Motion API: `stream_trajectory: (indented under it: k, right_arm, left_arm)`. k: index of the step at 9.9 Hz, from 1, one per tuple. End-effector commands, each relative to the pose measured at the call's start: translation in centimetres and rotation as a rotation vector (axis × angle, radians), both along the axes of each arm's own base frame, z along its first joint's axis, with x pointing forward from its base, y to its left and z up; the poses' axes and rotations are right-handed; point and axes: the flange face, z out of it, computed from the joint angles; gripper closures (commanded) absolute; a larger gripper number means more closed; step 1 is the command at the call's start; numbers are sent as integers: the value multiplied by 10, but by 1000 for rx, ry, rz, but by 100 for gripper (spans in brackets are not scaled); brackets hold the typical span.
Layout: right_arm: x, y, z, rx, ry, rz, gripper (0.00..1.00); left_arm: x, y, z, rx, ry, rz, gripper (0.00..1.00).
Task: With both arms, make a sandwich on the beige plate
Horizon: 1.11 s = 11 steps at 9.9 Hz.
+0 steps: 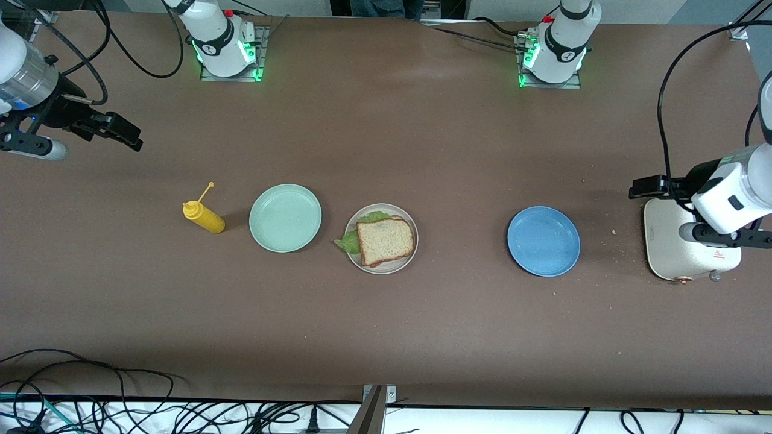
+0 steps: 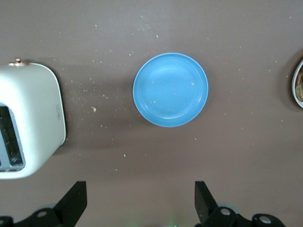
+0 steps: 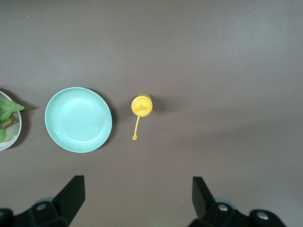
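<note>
Sitting finished on the beige plate (image 1: 382,266) mid-worktop, the sandwich (image 1: 385,240) seems to need nothing more, with left end effector (image 2: 140,204) and right end effector (image 3: 137,201) both spread apart, empty, raised at their own ends.

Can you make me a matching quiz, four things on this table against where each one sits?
Things:
1. sandwich
2. mustard bottle
3. toaster
4. blue plate

Places:
A. beside the mint plate, toward the right arm's end
B. under the left gripper
C. on the beige plate
D. between the beige plate and the toaster

Pairs: 1-C, 2-A, 3-B, 4-D
</note>
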Motion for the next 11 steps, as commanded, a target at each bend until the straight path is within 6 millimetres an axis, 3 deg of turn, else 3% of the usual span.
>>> stream_trajectory:
  k: [1,3,4,7,11]
  right_arm:
    - [-1,-3,6,26,-5,16,0]
    - [0,-3,5,25,-9,17,0]
    - [0,-3,5,22,-9,18,0]
    - [4,-4,7,18,-12,12,0]
    - [13,-4,11,20,-17,10,0]
  left_arm:
    - [-26,-4,40,38,0,9,0]
    - [-45,-13,58,44,15,29,0]
    - [-46,-20,57,50,20,44,0]
    - [-43,-23,41,51,22,46,0]
    - [-64,-31,20,49,-46,34,0]
